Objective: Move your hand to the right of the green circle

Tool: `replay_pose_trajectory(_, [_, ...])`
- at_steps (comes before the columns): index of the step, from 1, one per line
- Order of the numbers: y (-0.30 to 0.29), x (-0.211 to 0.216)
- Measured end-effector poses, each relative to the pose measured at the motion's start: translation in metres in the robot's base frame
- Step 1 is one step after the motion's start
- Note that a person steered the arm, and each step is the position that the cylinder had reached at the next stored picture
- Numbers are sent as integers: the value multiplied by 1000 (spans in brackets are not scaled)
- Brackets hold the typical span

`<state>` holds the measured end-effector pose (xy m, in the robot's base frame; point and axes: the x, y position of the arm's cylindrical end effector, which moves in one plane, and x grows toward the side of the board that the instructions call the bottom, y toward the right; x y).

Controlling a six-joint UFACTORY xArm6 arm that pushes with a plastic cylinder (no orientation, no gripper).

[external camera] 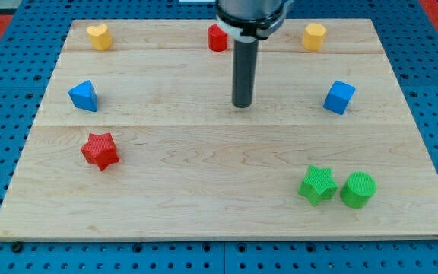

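Observation:
The green circle [357, 189] stands on the wooden board [204, 190] at the view's bottom right, touching or nearly touching a green star [318, 185] on its left. My tip [242, 105] rests on the board near the middle top, well up and to the left of the green circle, with no block touching it.
A blue cube [339, 97] sits right of my tip. A red block [217, 37] and a yellow block [315, 36] lie along the top edge, with a yellow heart [99, 36] at top left. A blue triangle [84, 96] and a red star [100, 151] sit at the left.

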<state>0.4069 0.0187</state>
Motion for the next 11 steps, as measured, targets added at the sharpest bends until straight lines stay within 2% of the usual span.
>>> replay_pose_trajectory(2, [-95,45])
replay_pose_trajectory(6, [-86,51])
replay_pose_trajectory(7, [6,53])
replay_pose_trajectory(9, [180,92])
replay_pose_trajectory(10, [186,92])
replay_pose_trajectory(11, [237,98])
